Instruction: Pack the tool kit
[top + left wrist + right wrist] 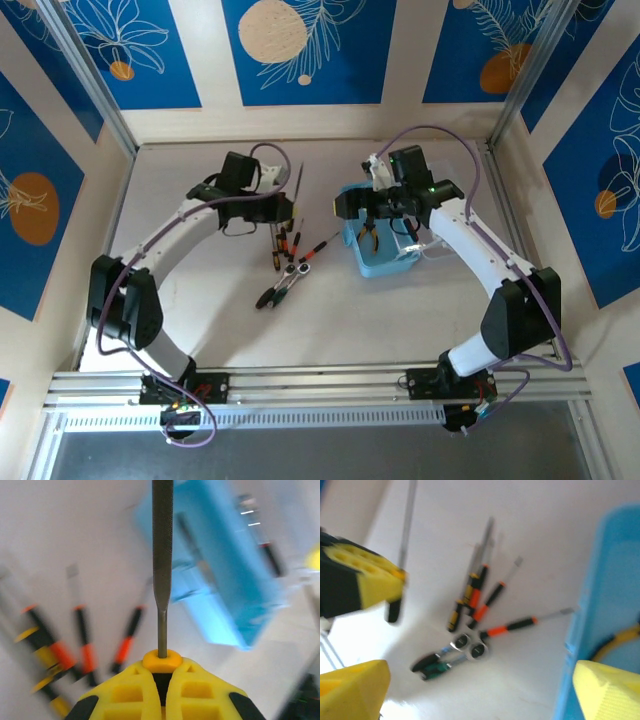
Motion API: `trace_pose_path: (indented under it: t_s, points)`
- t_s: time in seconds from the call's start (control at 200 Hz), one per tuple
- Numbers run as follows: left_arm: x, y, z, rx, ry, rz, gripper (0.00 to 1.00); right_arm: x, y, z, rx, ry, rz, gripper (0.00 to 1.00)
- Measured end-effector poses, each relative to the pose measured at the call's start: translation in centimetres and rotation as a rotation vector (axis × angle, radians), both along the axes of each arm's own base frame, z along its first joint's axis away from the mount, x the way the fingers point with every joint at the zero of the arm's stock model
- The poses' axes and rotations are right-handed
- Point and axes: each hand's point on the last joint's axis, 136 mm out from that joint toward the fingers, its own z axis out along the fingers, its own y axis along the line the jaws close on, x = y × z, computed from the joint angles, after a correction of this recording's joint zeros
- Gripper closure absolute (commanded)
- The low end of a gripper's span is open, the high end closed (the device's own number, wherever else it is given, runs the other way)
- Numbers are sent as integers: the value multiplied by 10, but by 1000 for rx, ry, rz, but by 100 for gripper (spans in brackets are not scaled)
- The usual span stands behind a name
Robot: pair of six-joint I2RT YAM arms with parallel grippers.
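The light-blue case (388,263) lies open right of centre, with yellow-handled pliers (368,236) inside it. My right gripper (386,212) hovers over the case's left part, open and holding nothing (480,680). The case wall (607,580) and a pliers handle (618,640) sit at the right of the right wrist view. My left gripper (281,203) is shut on the handle of a long grey file (162,555), its shaft pointing away from the fingers (162,672). The case (230,570) lies blurred ahead to the right.
Several red-and-black and yellow-and-black screwdrivers (285,243) fan out on the white table between the arms (480,592). Two ratchet wrenches (283,282) lie just nearer, heads together (470,649). Cables loop over both arms. Walls close the back and sides.
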Motion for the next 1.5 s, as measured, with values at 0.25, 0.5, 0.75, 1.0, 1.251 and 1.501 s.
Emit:
trace_pose_path:
  t_s: [0.25, 0.5, 0.75, 1.0, 1.251, 1.501]
  points:
    - [-24, -75, 28, -241, 22, -193, 100, 17, 21, 35, 186, -38, -10, 33]
    - [-26, -88, 38, -314, 36, -221, 100, 30, 28, 25, 219, 9, -37, 78]
    - [-25, -89, 38, -318, 32, -222, 53, 31, 28, 25, 224, 26, -52, 100]
    - [-2, -59, 19, -231, 30, -118, 18, 52, -41, 17, 78, 19, -175, 100]
    - [28, 21, -32, 23, 68, 96, 0, 84, -174, 35, -205, -67, -427, 100]
    - [11, 48, -55, 129, 109, 134, 0, 99, -206, -5, -508, -3, -401, 100]
